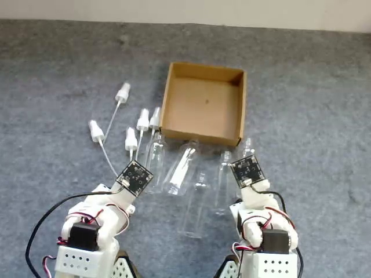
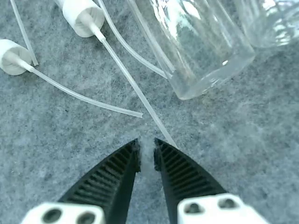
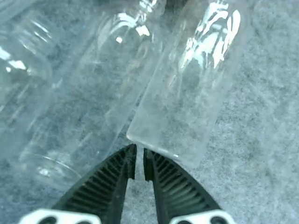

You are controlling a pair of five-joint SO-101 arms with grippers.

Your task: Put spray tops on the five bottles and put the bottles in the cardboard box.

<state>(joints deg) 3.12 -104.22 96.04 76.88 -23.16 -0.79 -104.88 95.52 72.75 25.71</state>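
Lying on their sides on the grey carpet [image 1: 313, 87], five clear bottles [image 1: 197, 202] are found in a row just near of the cardboard box [image 1: 203, 104], with white spray tops [image 1: 95, 131] spread to their left. The left gripper [image 2: 146, 145] is held pinched together on nothing, beside a spray top's thin tube [image 2: 126, 74]; the right gripper [image 3: 139, 154], likewise closed and empty, is poised at the base of one right-hand bottle [image 3: 187, 107]
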